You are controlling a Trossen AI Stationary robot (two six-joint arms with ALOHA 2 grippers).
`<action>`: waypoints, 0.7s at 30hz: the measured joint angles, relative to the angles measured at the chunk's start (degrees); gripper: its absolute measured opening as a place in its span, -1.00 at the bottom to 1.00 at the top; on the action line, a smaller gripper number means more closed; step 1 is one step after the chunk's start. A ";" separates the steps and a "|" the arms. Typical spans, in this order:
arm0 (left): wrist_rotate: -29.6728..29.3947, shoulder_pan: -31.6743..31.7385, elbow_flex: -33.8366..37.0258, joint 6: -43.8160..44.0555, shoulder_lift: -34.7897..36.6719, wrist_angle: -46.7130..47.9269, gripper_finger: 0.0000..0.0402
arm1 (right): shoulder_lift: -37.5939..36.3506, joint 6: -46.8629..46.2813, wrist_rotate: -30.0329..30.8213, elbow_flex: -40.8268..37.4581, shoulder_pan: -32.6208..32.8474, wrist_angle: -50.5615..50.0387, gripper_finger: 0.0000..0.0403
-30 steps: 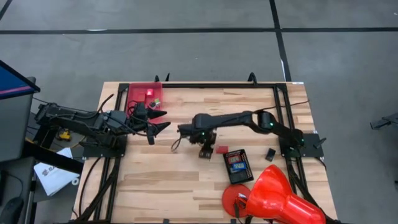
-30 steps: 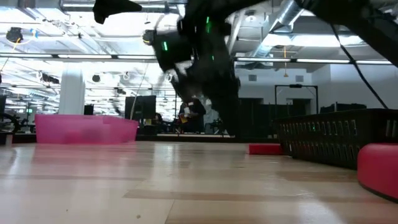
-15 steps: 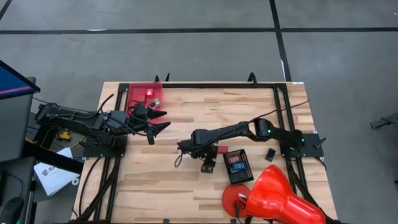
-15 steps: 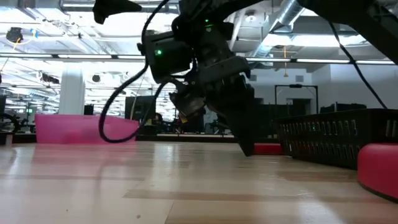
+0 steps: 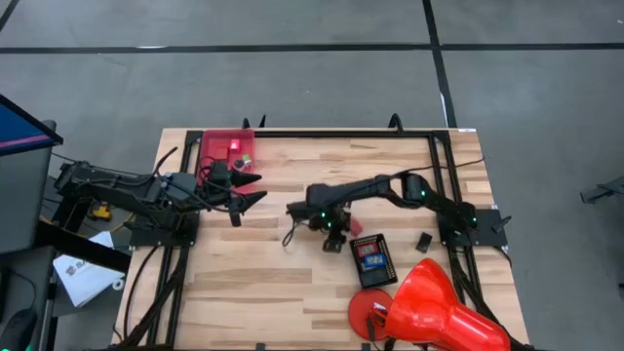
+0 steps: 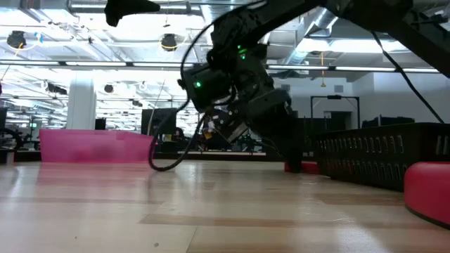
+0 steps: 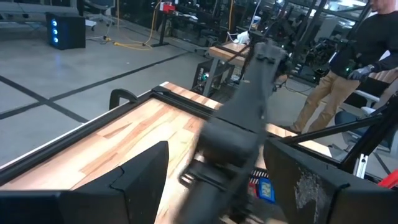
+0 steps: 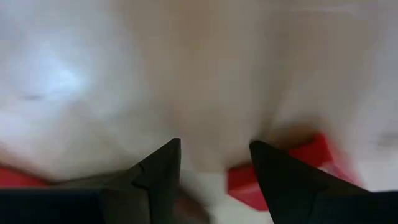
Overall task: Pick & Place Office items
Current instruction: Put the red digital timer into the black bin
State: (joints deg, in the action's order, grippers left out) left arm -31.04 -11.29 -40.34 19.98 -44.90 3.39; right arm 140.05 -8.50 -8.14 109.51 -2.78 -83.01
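While the right end effector descends spread apart beside the small flat red plastic block on the wooden bench, a fingertip could knock it away; the left end effector waits released.

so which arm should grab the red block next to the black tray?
Right. Its claw is open and down at the table beside the red block by the black tray. The left claw hangs open near the pink bin, far across the table.
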 joint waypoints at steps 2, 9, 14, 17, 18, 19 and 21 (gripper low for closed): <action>-0.01 0.00 -0.02 0.36 0.05 -0.14 0.29 | 0.02 0.36 2.09 -0.31 -2.27 -0.53 -0.03; 0.04 0.00 -0.02 1.54 0.59 0.12 0.29 | -1.75 0.72 7.94 -0.51 -11.03 0.50 -0.03; 0.04 0.00 -0.02 1.54 0.72 0.07 0.29 | -8.51 -1.40 14.08 -0.82 -16.10 5.89 -0.02; 0.04 0.00 -0.02 1.52 0.72 -0.06 0.29 | -16.22 -6.66 10.74 -0.52 -16.80 7.73 -0.02; 0.03 0.00 -0.02 1.52 0.72 -0.14 0.29 | -18.66 -9.59 9.86 -0.64 -16.62 8.65 -0.02; 0.03 0.00 -0.02 1.52 0.72 -0.42 0.29 | -20.69 -13.05 9.56 -1.35 -16.42 9.35 -0.02; 0.03 0.00 -0.02 1.52 0.72 -1.18 0.29 | -24.23 -20.73 9.21 -3.26 -16.11 10.72 -0.01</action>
State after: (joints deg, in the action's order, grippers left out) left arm -31.01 -11.29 -40.36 21.50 -44.18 2.22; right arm 115.82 -29.23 1.07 106.25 -18.88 -72.29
